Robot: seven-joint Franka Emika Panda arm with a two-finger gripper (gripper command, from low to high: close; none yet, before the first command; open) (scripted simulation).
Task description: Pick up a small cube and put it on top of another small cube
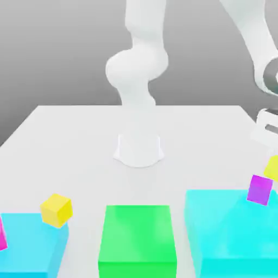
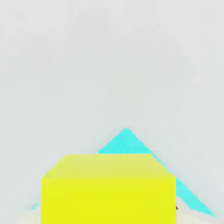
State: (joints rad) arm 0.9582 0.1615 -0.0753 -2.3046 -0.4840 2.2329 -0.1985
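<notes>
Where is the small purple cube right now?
In the exterior view, the small purple cube sits at the right, on the far edge of the big cyan block, just below a small yellow cube at the frame's edge.

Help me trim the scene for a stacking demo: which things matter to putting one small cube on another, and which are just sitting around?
Belong:
yellow cube at right edge
yellow cube on left cyan block

Lying about:
purple cube
magenta cube
green block
left cyan block
right cyan block
</notes>
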